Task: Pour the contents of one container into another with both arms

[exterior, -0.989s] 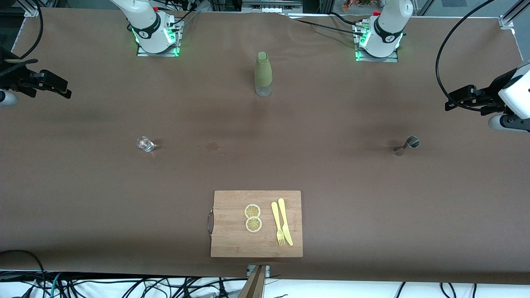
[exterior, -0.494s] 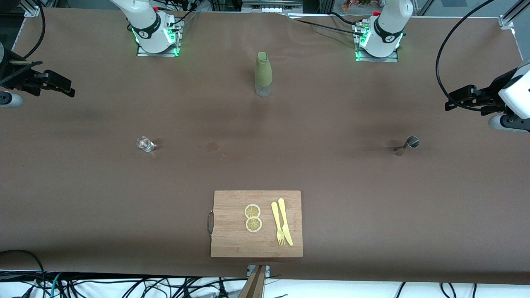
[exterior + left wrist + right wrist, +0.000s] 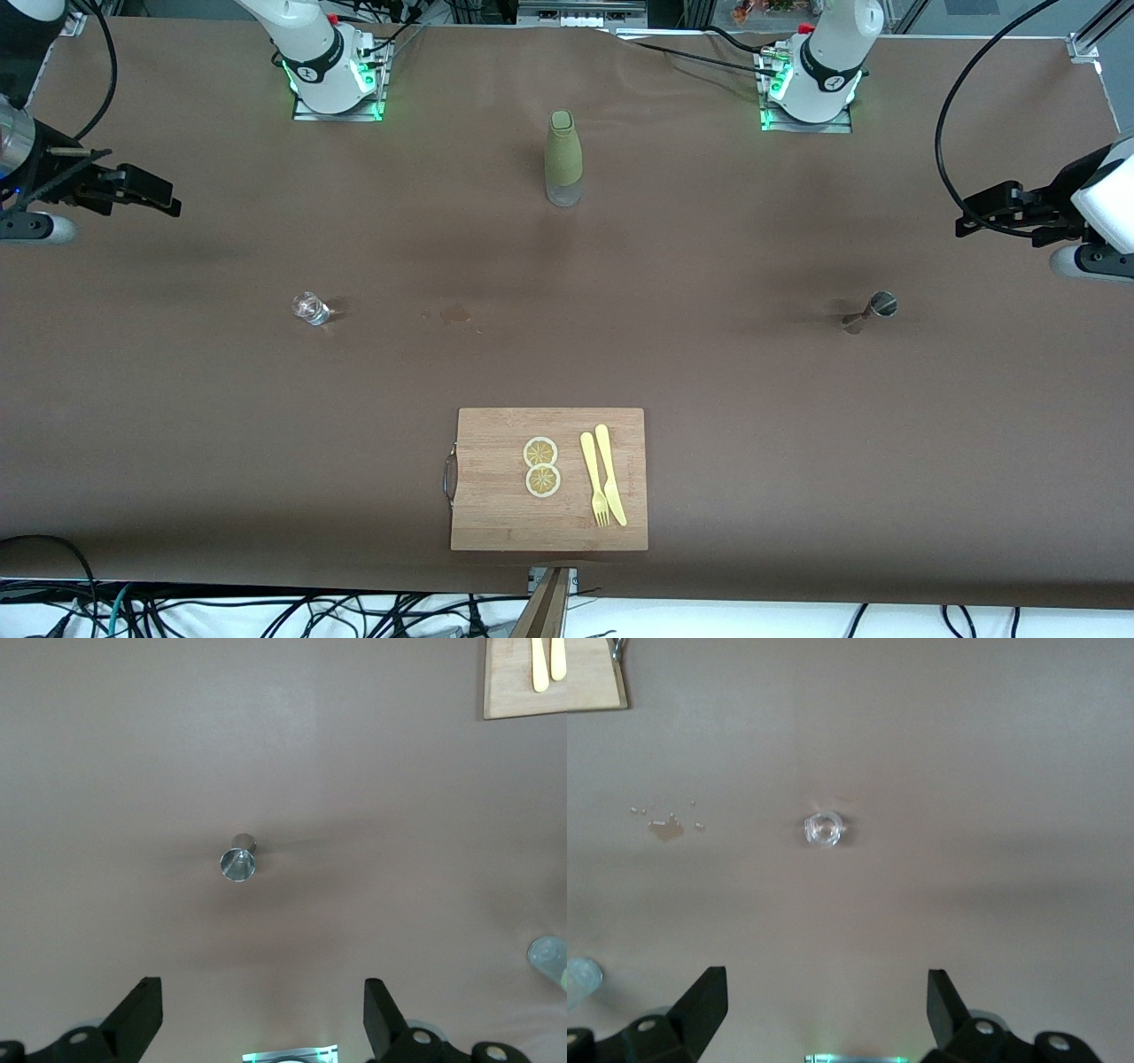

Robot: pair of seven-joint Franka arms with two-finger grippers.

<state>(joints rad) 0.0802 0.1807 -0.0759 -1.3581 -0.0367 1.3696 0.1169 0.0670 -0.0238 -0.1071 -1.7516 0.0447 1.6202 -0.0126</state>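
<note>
Right tool (image 3: pixel 164 197) has moved inward; left tool (image 3: pixel 970 213) stays put.

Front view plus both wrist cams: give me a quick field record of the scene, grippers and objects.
left gripper: open, empty, in the air at its arm's end of the table
right gripper: open, empty, in the air at its arm's end
jigger: upright, toward the left arm's end
small glass: upright, toward the right arm's end
bottle: upright, mid-table near the bases
cutting board: nearest the camera; holds two lemon slices, fork, knife
spill mark: between glass and jigger
</note>
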